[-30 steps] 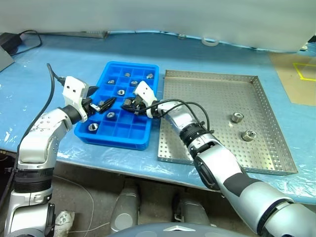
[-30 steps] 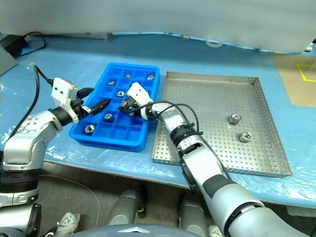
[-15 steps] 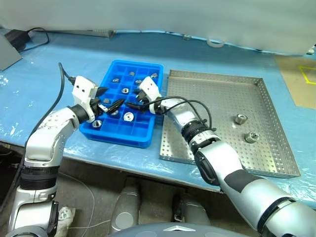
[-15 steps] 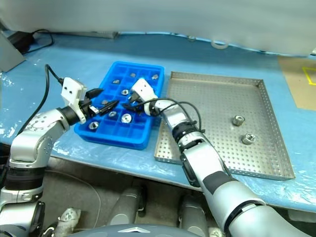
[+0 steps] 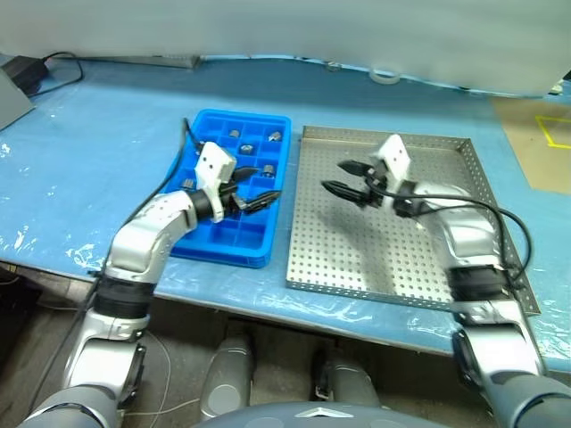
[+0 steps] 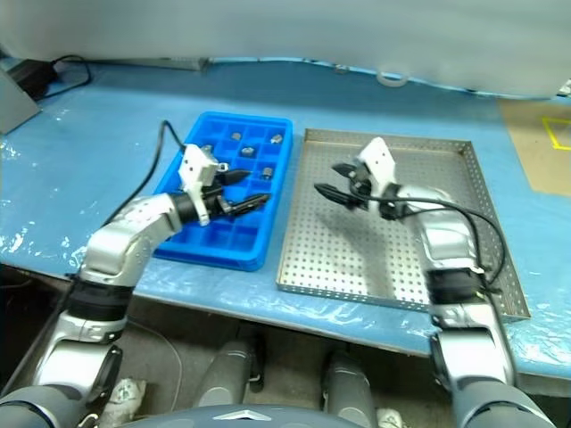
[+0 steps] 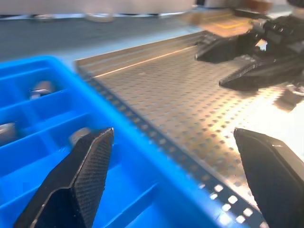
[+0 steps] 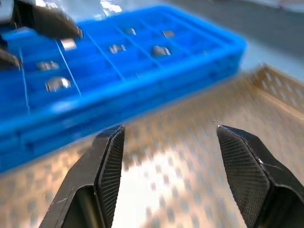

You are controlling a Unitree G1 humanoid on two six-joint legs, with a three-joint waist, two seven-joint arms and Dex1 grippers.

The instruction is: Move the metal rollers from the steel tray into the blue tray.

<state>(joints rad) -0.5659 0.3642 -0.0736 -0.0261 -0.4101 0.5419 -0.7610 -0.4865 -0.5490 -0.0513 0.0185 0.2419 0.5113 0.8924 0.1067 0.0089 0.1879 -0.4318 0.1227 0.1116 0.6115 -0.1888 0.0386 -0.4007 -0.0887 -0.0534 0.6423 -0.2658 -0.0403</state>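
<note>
The blue tray (image 5: 268,234) lies left of the steel tray (image 5: 393,259), edge to edge. Several metal rollers (image 5: 275,136) sit in the blue tray's compartments, and the right wrist view shows them too (image 8: 58,84). My left gripper (image 5: 266,185) hovers open and empty over the blue tray's right side, pointing toward the steel tray. Above the far left part of the steel tray my right gripper (image 5: 335,176) is open, pointing left with nothing between its fingers. Any rollers on the steel tray's right side are hidden behind my right arm.
Blue plastic sheeting (image 5: 107,152) covers the table. A black adapter with a cable (image 5: 31,71) lies at the far left, and a roll of tape (image 5: 382,76) sits at the back. A brown area with yellow tape (image 5: 540,134) is at the right.
My right gripper opened over the blue tray, leaving a roller there, then swung right to over the steel tray. My left gripper moved right across the blue tray, staying open.
</note>
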